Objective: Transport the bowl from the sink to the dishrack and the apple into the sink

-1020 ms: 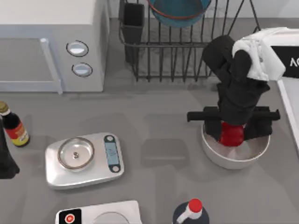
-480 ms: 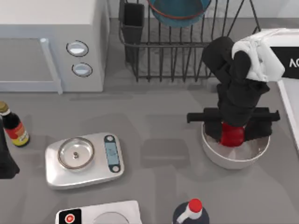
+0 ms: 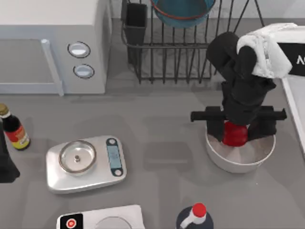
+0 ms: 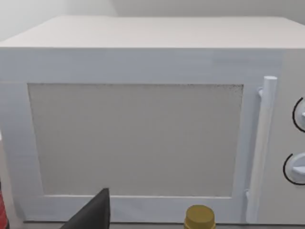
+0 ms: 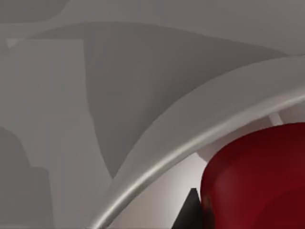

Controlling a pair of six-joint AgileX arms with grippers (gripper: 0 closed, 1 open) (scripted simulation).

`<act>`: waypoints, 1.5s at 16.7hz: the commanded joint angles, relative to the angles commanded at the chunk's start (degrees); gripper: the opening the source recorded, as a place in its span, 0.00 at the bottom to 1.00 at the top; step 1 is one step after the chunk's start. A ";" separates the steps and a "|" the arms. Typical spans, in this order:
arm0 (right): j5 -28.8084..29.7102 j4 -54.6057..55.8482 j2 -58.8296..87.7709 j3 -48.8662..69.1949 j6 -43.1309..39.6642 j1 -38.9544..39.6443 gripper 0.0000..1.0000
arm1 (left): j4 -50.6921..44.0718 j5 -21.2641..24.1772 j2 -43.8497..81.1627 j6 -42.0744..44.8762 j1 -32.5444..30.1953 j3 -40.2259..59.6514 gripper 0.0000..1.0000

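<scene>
The apple (image 3: 235, 134) is small, red and shiny. From above, it sits in the big white bowl (image 3: 224, 159) near the right side of the table (image 3: 167, 124). The right gripper (image 3: 237, 136) is right over it, with one dark finger (image 3: 215, 130) on each side. The fingers are close against the apple, so the gripper looks closed around it. The black arm covers the top of the apple, so I cannot tell if the apple touches the bottom of the white bowl.

The right wrist view is very close. It shows the dark red side of the apple (image 5: 257, 176), the curved pale rim of the white bowl (image 5: 190, 143) and a little black fingertip (image 5: 189, 212) beside the apple.

The blue bowl (image 3: 183, 12) with the thin orange line sits in the dishrack (image 3: 186, 52) at the back of the table. The dishrack has a dark cup (image 3: 135, 21) at its corner. A bit of the sink (image 3: 294, 109) peeks in at the right edge.

The left arm (image 3: 5, 160) is parked at the left edge, next to a small sauce bottle (image 3: 13, 128). I cannot tell if its gripper is open or closed. The left wrist view looks at the front of the white microwave (image 4: 143, 129), with its long handle (image 4: 259, 148) and two knobs. It also shows the gold cap (image 4: 199, 218) of a bottle.

The top view also shows a silver kitchen scale (image 3: 86, 162) and a bottle with a red cap (image 3: 194, 217).
</scene>
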 joint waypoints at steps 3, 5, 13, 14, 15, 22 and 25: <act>-0.04 -7.37 -1.34 5.15 -0.24 0.26 0.00 | 0.00 0.00 0.00 0.00 0.00 0.00 1.00; 0.01 -13.33 -2.72 8.72 -0.24 0.12 0.00 | 0.00 0.00 0.00 0.00 0.00 0.00 1.00; -0.05 -18.74 -4.57 13.39 -0.11 -0.04 0.00 | 0.00 0.00 0.00 0.00 0.00 0.00 1.00; -0.23 -18.17 -4.73 13.13 -0.23 -0.35 0.00 | 0.00 0.00 0.00 0.00 0.00 0.00 1.00; -0.61 -17.01 -5.05 12.59 -0.47 -0.98 0.00 | 0.00 0.00 0.00 0.00 0.00 0.00 1.00; -7.57 5.70 -10.68 1.59 -5.29 -12.92 0.00 | 0.00 0.00 0.00 0.00 0.00 0.00 1.00; -11.81 21.28 -14.21 -6.01 -8.62 -20.63 0.00 | 0.00 0.00 0.00 0.00 0.00 0.00 1.00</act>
